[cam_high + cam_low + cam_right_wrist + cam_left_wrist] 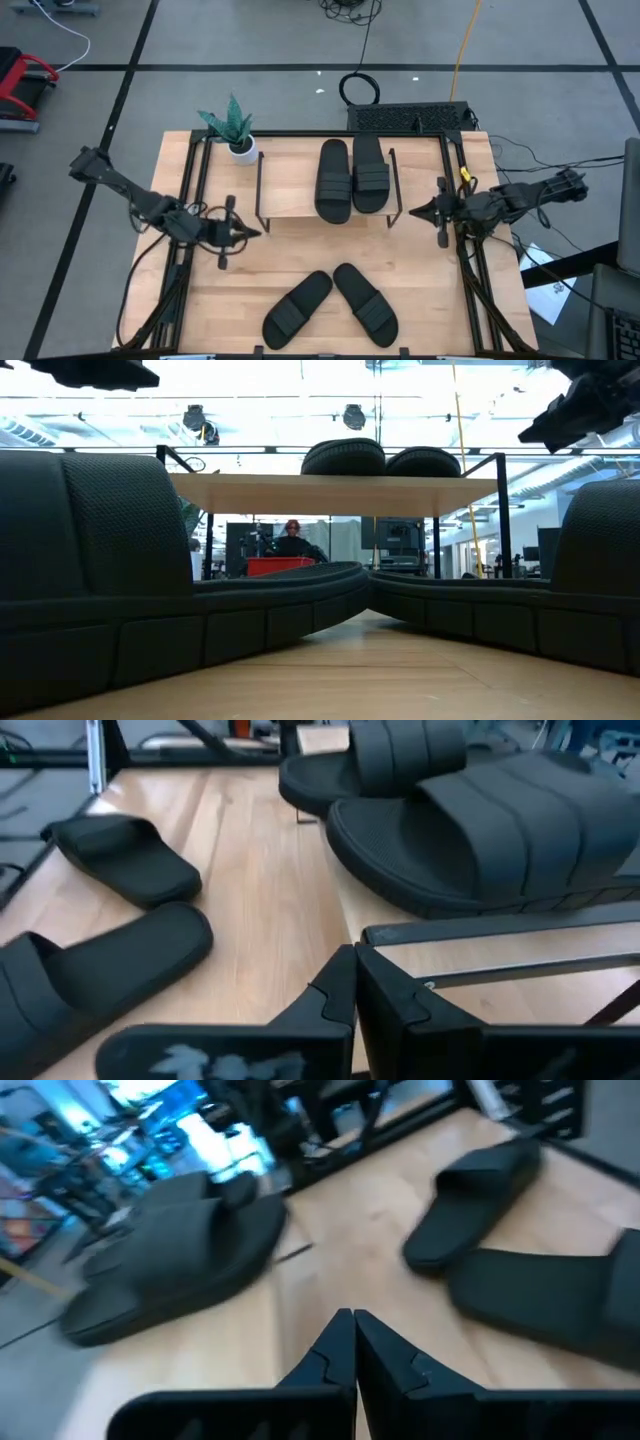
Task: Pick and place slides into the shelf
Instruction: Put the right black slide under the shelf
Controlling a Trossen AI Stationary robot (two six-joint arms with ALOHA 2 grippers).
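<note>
- Slides: four black ones in all, and two of them (334, 180) (370, 172) lie side by side on the top board of the shelf (290, 195), touching each other along their long sides.
- The other two slides (297, 308) (365, 299) lie on the table (420, 270) in front of the shelf, set in a V with the ends nearer the shelf close together and the far ends spread apart.
- The shelf stands at the back middle of the table, a light wooden board on a thin black wire frame; the slides sit on the right part of the board, and the left part of it is bare.
- The left gripper (252, 234) hovers over the table just left of the shelf's front corner, pointing toward the middle; its fingers (335, 1342) are pressed together with nothing between them.
- The right gripper (416, 211) is just off the shelf's right end, pointing inward; its fingers (345, 980) are also pressed together and empty.
- In the low view, the two slides on the table fill the foreground at either side, and the two on the shelf show as rounded humps on top of the board.
- A small potted plant (235, 128) stands at the back left corner of the table, near the shelf's left end.
- A person shows in the room far behind the table in the low view, too small to describe.
</note>
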